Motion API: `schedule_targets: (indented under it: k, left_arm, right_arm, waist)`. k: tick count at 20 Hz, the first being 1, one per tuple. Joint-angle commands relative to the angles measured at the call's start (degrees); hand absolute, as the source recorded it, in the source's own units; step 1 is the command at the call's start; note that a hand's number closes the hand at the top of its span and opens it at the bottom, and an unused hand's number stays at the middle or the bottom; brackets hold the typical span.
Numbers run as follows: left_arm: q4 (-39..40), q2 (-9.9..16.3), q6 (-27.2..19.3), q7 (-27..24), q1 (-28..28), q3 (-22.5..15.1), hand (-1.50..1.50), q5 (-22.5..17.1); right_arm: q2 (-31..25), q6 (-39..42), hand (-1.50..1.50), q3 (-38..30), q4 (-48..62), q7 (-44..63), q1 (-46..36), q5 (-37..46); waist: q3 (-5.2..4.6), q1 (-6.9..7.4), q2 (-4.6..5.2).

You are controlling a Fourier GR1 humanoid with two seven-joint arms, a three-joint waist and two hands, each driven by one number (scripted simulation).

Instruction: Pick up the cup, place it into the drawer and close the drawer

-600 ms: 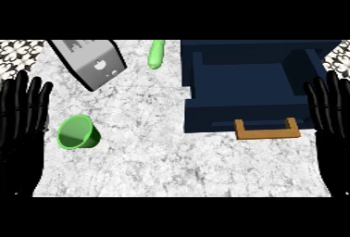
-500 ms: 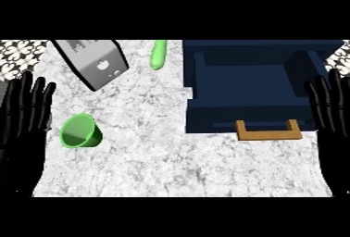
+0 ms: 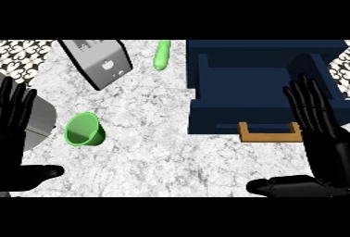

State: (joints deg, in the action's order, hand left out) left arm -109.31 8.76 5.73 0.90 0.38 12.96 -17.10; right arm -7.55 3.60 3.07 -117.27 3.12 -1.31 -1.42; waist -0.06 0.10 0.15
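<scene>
Left hand [image 3: 15, 115] open, fingers straight; green cup [image 3: 84, 130] stands upright on the counter [image 3: 157, 152] just right of it; right hand [image 3: 320, 129] open beside the open navy drawer [image 3: 253, 88]; no legible writing.

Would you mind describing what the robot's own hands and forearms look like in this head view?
Both hands are glossy black, with long slender fingers and a thick rounded thumb, showing faint segment lines. The left hand shows at the view's left edge, the right hand at the right. No cables, markings or sleeves show; the forearms themselves are not visible here.
</scene>
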Motion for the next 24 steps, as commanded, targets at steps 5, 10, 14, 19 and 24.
schedule_targets:
  k: [5, 10, 14, 19, 24]
  left_arm:
    - [13.8, 4.6, 1.9, -0.2, -5.6, 6.3, -1.5, -3.1]
    - [22.8, 3.6, 3.4, -5.7, -5.4, 5.9, -1.5, -0.5]
    - [30.9, 2.8, 4.7, -12.2, -4.3, 5.7, -1.5, 2.1]
    - [44.0, 2.7, 2.1, -19.7, -9.4, 5.7, -1.5, 6.6]
    - [51.9, 4.7, 6.1, -24.9, -8.0, 6.8, -1.5, 6.3]
  right_arm:
    - [-0.5, 2.4, -1.5, -3.4, 6.6, 1.4, -6.4, -3.3]
    - [-3.4, 5.4, -1.5, -7.5, 7.9, 0.8, -8.5, -5.6]
    - [-0.4, 2.0, -1.5, -3.2, 8.6, 3.5, -11.7, -0.9]
    - [-1.1, 3.9, -1.5, -5.1, 9.6, -0.4, -9.4, -1.6]
    - [-3.0, 6.0, -1.5, -9.2, 10.6, 0.6, -12.2, -5.4]
  waist:
    - [0.06, -0.04, -0.05]
    - [0.06, -0.19, -0.1]
    - [0.03, -0.11, -0.11]
    - [0.04, -0.38, -0.07]
    - [0.04, -0.2, -0.1]
